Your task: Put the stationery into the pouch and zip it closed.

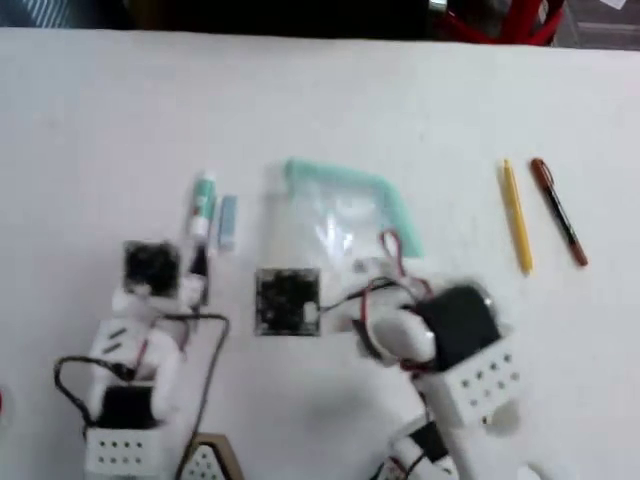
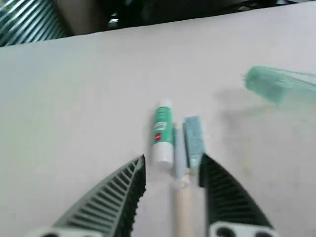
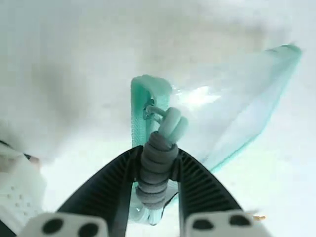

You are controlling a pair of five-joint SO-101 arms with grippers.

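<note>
Pouch (image 1: 335,215), clear with a teal zip edge, lies mid-counter (image 1: 100,100). I see nothing inside it. Yellow pen (image 1: 516,218) and red marker (image 1: 558,212) lie near each other, well off on the right arm's side. Glue stick (image 2: 162,136) and blue eraser (image 2: 193,139) lie side by side on the other side of the pouch. Left pincer (image 2: 172,160) is open, low over those two. A pale stick (image 2: 181,212) runs between its jaws; can't tell what it is. Right pincer (image 3: 158,153) is clamped on the grey zip pull (image 3: 155,170) at the pouch's corner.

My read: early stage, mouth being held or opened, loading not begun. Can't tell if the zip is open. Next I'd close left square on the glue stick's barrel, since it'll likely roll, then feed it into the mouth with right anchoring the pull.
</note>
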